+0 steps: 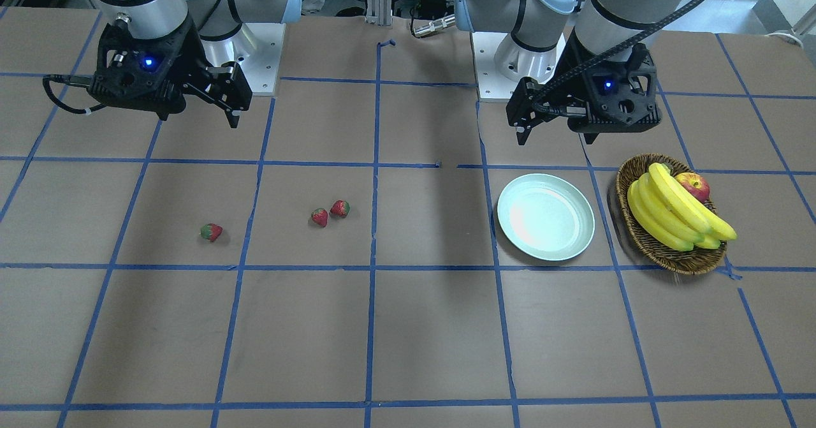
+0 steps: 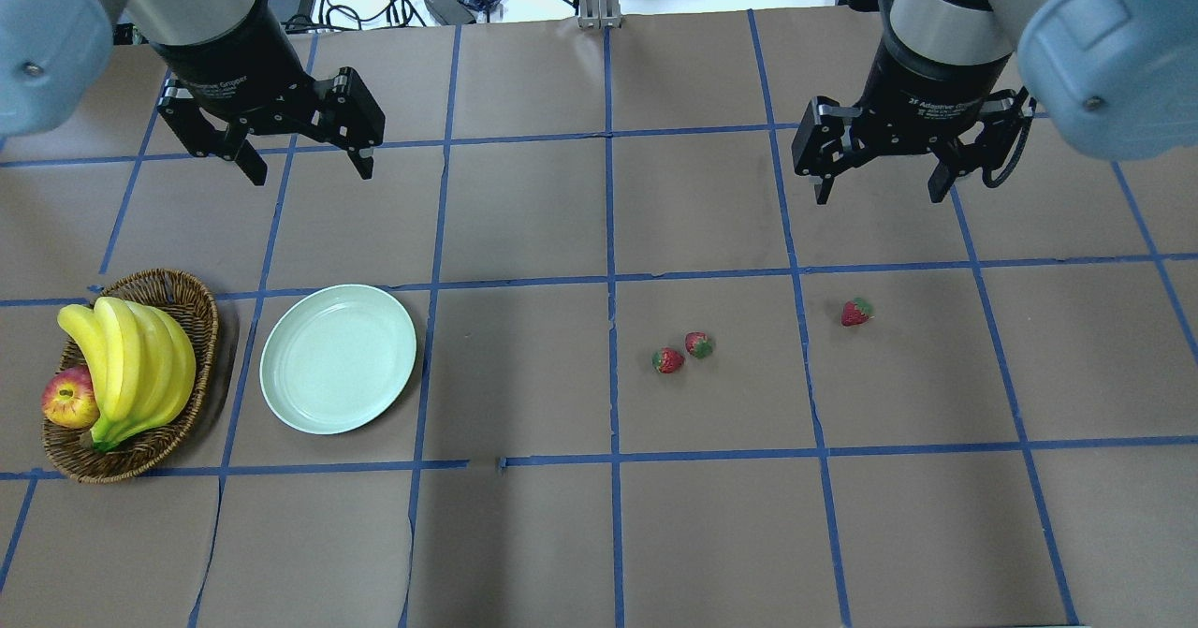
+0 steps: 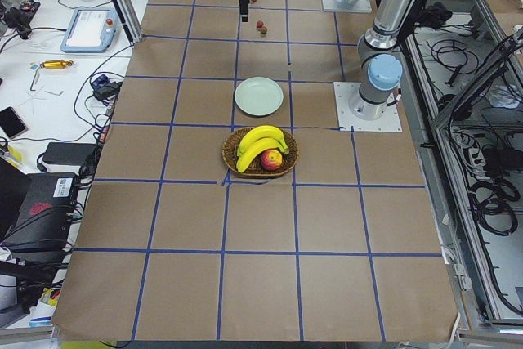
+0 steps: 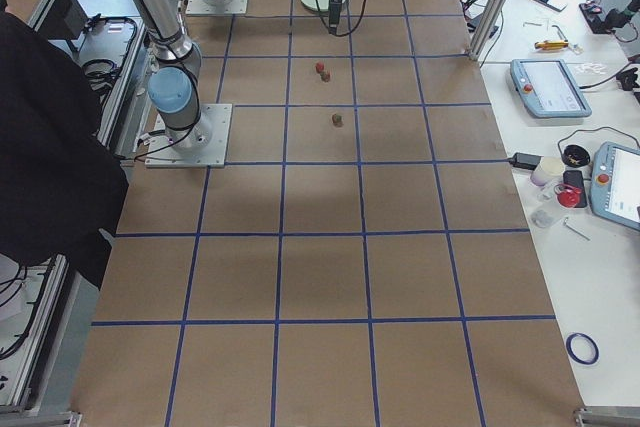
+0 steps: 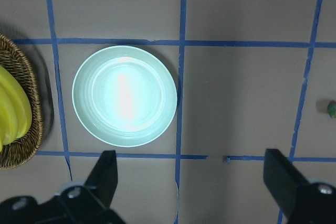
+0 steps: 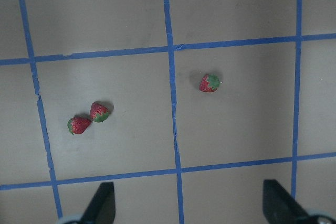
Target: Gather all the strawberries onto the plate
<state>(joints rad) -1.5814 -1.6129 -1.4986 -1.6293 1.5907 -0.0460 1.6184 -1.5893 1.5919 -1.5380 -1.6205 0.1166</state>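
Nothing is lying in the plate (image 2: 338, 358) yet, so by my judgement the whole task is remaining to do: the three strawberries (image 2: 667, 360) are lying on the table (image 2: 524, 534) on the robot's right side, well apart from the plate, two just beside each other and the third strawberry (image 2: 854, 312) alone, nearer to the right gripper (image 2: 880, 193). Both the right gripper and the left gripper (image 2: 309, 171) are hanging above the table with jaws wide apart, holding nothing. The strawberries are looking small and red with green leafy tops, while the plate, round, shallow, pale mint-green and glossy, is sitting just beside the wicker basket (image 2: 208, 328).
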